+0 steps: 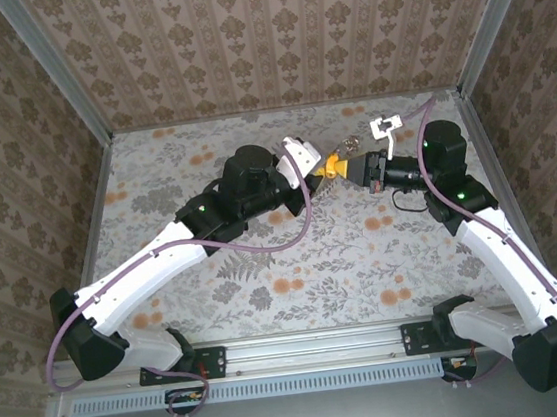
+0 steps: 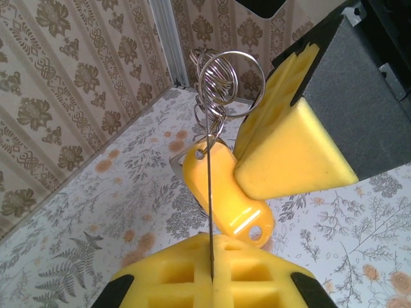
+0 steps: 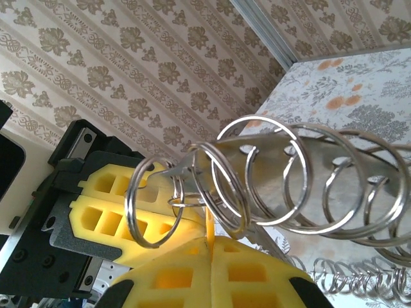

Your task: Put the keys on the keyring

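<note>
Key (image 2: 221,192): a glossy orange-yellow head with a slot at its lower end. It is held in the air over the far middle of the flower-print table (image 1: 265,270), between the two grippers.

Keyring (image 2: 226,77): a bunch of thin silvery wire loops, stacked close and seen just above the key's head. One wire is seen at the hole in the head's upper end. In the right wrist view the loops are spread in a row, and a flat silvery strip (image 3: 276,160) with holes is seen among them.

Left gripper (image 2: 212,260): the yellow pads are pressed together on one thin wire of the keyring, seen edge-on.

Right gripper (image 3: 210,253): the pads are pressed together on a thin orange-yellow edge, taken to be the key's head. One pad (image 2: 289,147) is seen lying against that head.

Arms: both are stretched forward and angled inward, so the grippers meet tip to tip. The left arm is laid diagonally from the near left. The right arm is bent at the far right.
</note>
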You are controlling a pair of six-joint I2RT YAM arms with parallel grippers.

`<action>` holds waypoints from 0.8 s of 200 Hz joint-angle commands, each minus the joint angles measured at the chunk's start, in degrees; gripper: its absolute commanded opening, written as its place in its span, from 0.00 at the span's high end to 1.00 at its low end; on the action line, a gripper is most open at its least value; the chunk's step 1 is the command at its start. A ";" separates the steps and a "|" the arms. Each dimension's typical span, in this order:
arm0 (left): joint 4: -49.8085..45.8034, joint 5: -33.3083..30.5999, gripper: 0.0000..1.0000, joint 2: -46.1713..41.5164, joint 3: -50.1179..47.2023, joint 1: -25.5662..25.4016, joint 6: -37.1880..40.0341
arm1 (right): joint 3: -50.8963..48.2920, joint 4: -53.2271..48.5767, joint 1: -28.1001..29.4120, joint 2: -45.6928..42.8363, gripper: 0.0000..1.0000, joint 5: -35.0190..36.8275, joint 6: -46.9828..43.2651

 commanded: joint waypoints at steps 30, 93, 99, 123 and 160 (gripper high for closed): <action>5.79 1.21 1.00 0.26 1.93 -0.93 -8.73 | 1.05 0.74 -0.35 0.41 1.00 3.12 0.69; 6.72 1.59 1.00 1.09 3.03 0.16 -16.01 | 2.15 0.18 -0.39 0.42 0.91 3.79 0.83; 6.72 1.29 1.00 1.09 3.03 0.24 -16.42 | 2.11 0.13 -0.40 0.24 0.87 3.78 0.79; 6.84 0.23 1.00 1.08 2.94 0.65 -17.63 | 1.77 -0.72 -0.40 -0.67 0.75 3.87 0.74; 7.75 -1.04 1.00 0.67 2.51 1.17 -19.66 | 0.37 -3.17 -0.68 -3.27 0.57 4.06 -0.01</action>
